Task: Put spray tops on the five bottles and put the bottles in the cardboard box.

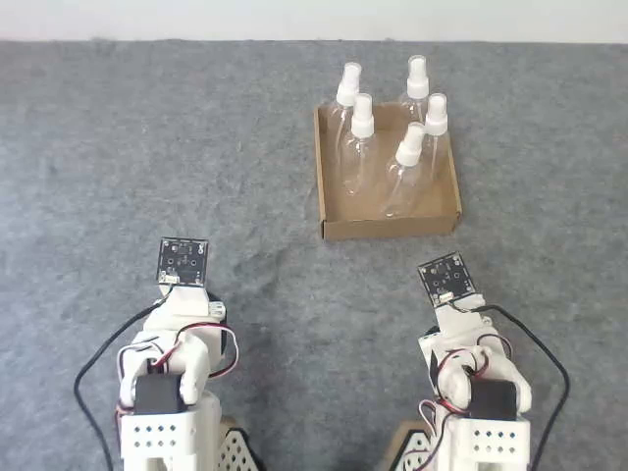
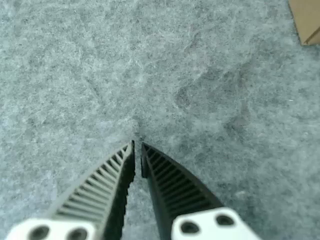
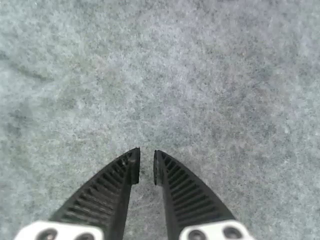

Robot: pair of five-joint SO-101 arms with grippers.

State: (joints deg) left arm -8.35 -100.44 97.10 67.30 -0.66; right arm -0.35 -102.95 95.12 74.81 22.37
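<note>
Now five topped bottles (image 1: 359, 157) fill the cardboard box (image 1: 391, 229); left gripper (image 2: 137, 147), right gripper (image 3: 146, 155) seemingly closed.

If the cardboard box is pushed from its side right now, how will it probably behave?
The cardboard box looks shallow and thin-walled, so it would probably slide with some drag on the fuzzy grey mat. The five bottles look tall, narrow and apparently empty, so they may wobble or tip against each other.

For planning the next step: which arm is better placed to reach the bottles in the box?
Right, probably: the right end effector sits before the cardboard box; the left end effector is farther aside.
</note>
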